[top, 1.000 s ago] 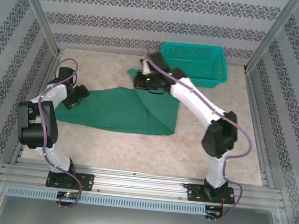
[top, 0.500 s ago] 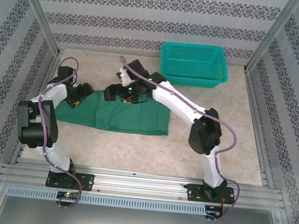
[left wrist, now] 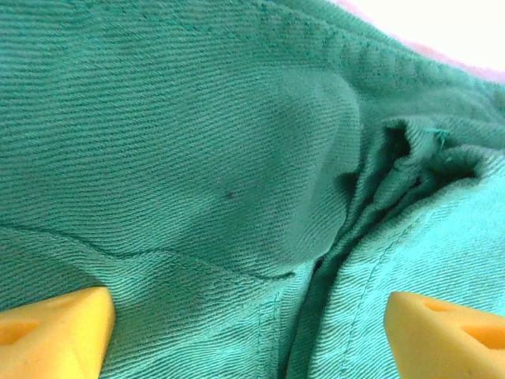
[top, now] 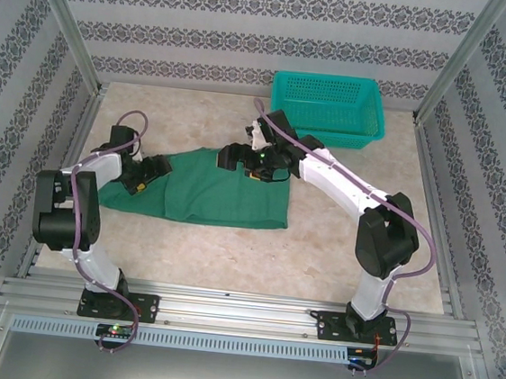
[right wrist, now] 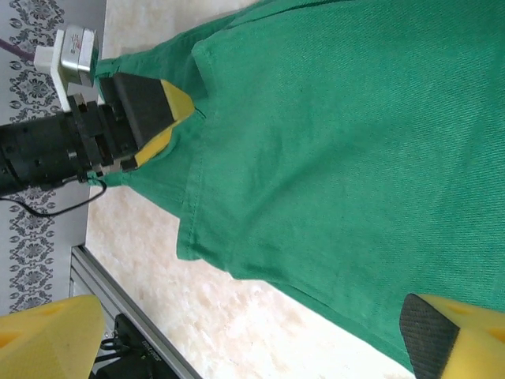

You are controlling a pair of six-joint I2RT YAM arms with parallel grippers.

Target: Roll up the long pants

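We are looking at the pants (top: pixel 225 196) lying flat on the tabletop (top: pixel 227 259), left of its middle and somewhat nearer the far edge than the near one. Their long axis is running left to right, roughly parallel to the near edge. The right end is sitting as a broad, doubled-over block, its straight side facing the right edge of the tabletop. The left end is narrowing into a darker strip that is pointing toward the left edge. We are not able to tell which end is the waist.

The left gripper (top: pixel 152 175) is resting at that narrow end, just where the strip is meeting the broad block. Through its wrist camera we are seeing its yellow fingertips (left wrist: pixel 51 328) standing wide apart. Wrinkled cloth and a seam are lying beneath and between them. The jaws are gaping, and we are seeing nothing pinched.

The right gripper (top: pixel 227 157) is poised over the far edge of the broad block, near the middle of the tabletop. In its wrist view its own fingertips (right wrist: pixel 51 335) are spread far apart above green cloth and bare tabletop, gripping nothing.

The basket (top: pixel 332 130) is sitting toward the far right corner, apart from the pants.
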